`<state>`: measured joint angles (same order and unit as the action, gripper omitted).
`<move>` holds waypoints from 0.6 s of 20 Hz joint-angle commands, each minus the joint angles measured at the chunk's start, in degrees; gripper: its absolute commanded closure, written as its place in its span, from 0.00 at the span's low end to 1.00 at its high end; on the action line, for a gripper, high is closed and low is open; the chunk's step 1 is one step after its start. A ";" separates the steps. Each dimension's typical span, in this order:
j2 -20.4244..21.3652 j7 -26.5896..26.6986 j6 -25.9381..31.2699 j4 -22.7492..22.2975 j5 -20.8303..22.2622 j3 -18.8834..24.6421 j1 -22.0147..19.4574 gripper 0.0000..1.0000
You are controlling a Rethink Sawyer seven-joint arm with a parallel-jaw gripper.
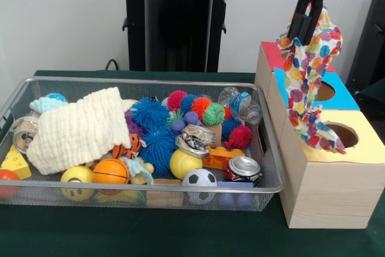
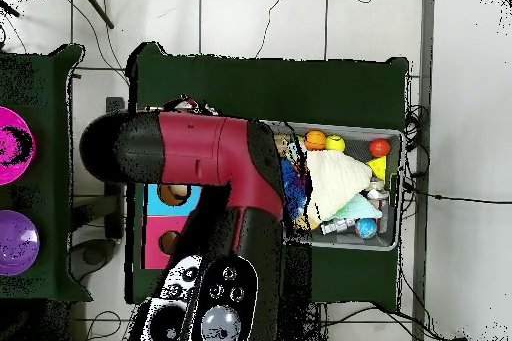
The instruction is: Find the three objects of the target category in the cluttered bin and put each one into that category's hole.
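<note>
Front view shows my gripper (image 1: 307, 21) up at the top right, fingers pinched on a patterned cloth (image 1: 311, 76) that hangs down in a long drape over the wooden boxes. Its lower end trails across the yellow panel, just beside the round hole (image 1: 341, 135), and seems to brush the box top. So I judge I am in the delivery step for this cloth: it is out of the wire basket (image 1: 36, 83) and nearly over its target.

Next I need to shift so the hanging tail sits squarely above the hole, then lower and feed it in before letting go; a loose drape could catch on the rim or spill over the box edge.

Overhead, my arm covers the yellow box and cloth. Other patterned cloths in the basket I cannot pick out; the cream waffle cloth (image 1: 78, 127) may hide some.
</note>
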<state>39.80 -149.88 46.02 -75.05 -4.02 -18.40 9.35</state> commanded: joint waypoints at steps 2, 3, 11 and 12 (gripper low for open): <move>-3.72 -3.89 -3.65 -8.81 0.35 5.19 0.28 1.00; -3.87 -4.35 -3.68 -8.78 0.29 5.04 0.56 1.00; -4.23 -6.25 -4.29 -9.37 -0.43 4.49 2.05 1.00; -4.15 -6.35 -4.22 -9.54 -0.54 4.44 2.29 1.00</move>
<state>38.36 -149.88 43.81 -76.79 -4.03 -18.39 10.73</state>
